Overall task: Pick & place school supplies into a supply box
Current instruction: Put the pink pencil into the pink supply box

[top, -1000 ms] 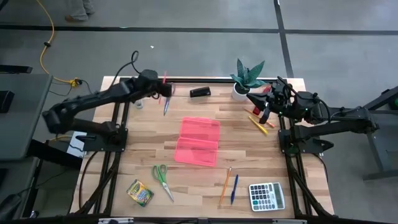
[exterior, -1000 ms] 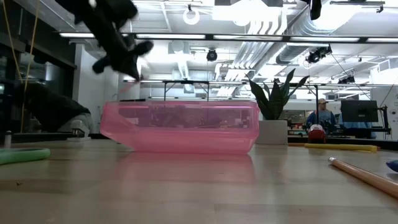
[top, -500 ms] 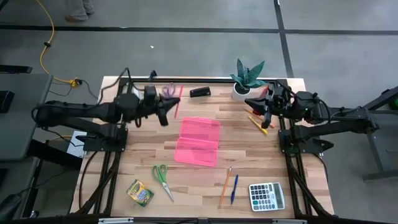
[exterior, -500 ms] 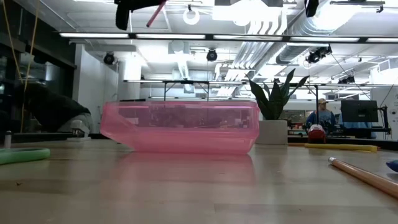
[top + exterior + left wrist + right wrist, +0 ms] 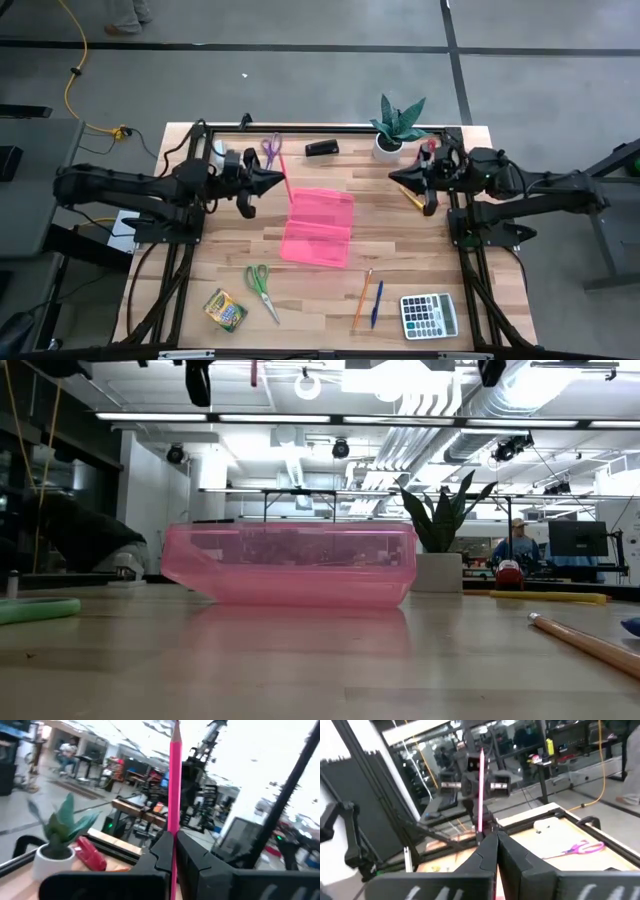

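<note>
Both arms are raised over the wooden table [image 5: 215,265], and the closed left gripper holds a thin pink pencil.

The flat translucent pink plastic supply box [image 5: 319,226] lies at the middle of the table. The left gripper [image 5: 276,181] is above the table, just beside the box's far left corner, fingers closed on a pink pencil [image 5: 174,785]. The right gripper [image 5: 397,175] is near the potted green plant [image 5: 396,124], fingers closed on nothing. A grey calculator [image 5: 429,315] and a crayon box [image 5: 226,310] lie near the front edge. Green-handled scissors [image 5: 262,288] lie at the front left, purple-handled scissors [image 5: 271,147] at the back. An orange pencil [image 5: 362,298] and a blue pen [image 5: 376,303] lie close side by side.
</note>
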Motion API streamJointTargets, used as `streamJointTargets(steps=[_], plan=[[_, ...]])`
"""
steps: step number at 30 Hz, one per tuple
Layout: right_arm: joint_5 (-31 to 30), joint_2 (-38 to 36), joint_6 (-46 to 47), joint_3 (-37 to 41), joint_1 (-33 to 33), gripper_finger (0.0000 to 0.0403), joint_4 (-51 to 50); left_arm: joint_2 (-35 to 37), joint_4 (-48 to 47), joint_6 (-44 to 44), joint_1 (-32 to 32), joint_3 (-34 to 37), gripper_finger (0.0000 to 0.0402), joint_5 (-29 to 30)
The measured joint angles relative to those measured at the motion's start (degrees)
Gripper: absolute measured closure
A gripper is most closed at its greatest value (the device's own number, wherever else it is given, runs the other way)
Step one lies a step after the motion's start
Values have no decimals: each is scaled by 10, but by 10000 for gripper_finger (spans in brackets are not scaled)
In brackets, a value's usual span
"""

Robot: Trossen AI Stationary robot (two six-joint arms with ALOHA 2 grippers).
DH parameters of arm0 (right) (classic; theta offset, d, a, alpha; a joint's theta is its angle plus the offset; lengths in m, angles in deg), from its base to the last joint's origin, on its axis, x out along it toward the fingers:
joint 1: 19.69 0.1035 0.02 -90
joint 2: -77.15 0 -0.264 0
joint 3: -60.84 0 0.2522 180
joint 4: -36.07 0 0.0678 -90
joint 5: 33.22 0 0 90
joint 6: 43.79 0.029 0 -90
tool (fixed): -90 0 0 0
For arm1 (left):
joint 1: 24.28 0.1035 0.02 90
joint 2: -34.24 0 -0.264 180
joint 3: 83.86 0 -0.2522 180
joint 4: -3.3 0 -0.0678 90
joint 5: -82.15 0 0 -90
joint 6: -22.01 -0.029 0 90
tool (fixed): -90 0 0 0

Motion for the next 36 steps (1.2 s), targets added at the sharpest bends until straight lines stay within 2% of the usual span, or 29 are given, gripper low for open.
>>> streamJointTargets(steps=[4, 9, 13, 28, 36], plan=[[0, 18, -3, 0, 0, 402, 0, 12, -36, 0, 8, 0, 400, -29], [-1, 32, 14, 0, 0, 402, 0, 11, -43, 13, 8, 0, 401, -39], [-2, 33, 12, 0, 0, 402, 0, -20, -86, 3, 3, -14, 401, -64], [21, 30, 7, 0, 0, 402, 0, -296, -309, -107, -47, -189, 401, -110], [22, 30, -24, 0, 0, 402, 0, -405, -401, -199, -69, -245, 401, -112]])
